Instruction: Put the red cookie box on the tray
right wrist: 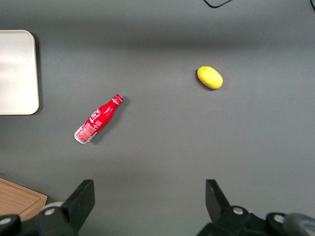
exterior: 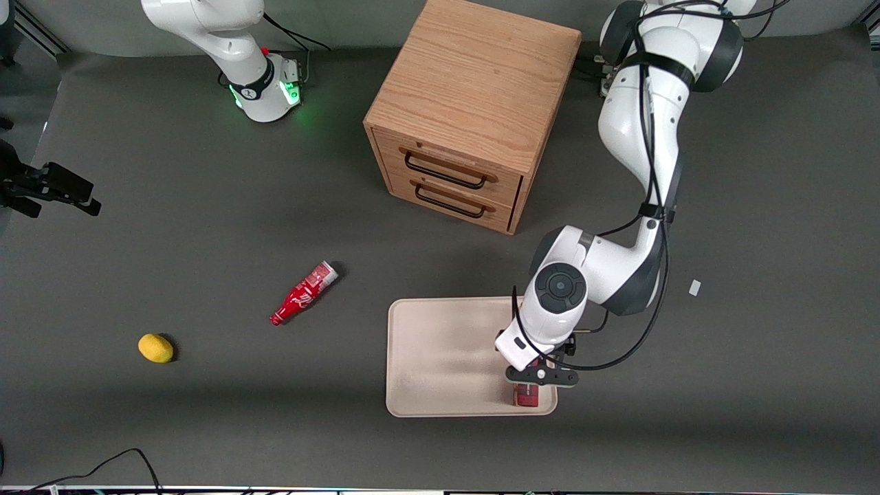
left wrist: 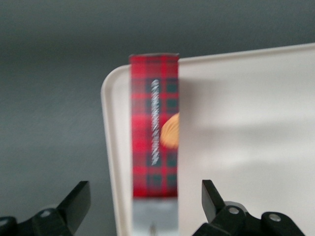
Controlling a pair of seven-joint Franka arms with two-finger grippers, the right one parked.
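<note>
Slim dark-red plaid cookie box [left wrist: 153, 128] lies on the cream-beige rectangular tray [left wrist: 246, 147], apparently along its rim; the gripper [left wrist: 145, 206] hovers above, jaws spread wide.

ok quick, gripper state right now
Gripper: open, fingers well above the cookie box without touching, above the tray corner.

A: What is crowding the gripper [exterior: 528, 389]?
B: Nothing; the cookie box [left wrist: 153, 130] is well below its spread fingers [left wrist: 212, 196], touching neither.
A: And the tray [exterior: 440, 357]?
B: Lying mostly bare toward the bottle [exterior: 303, 293].
</note>
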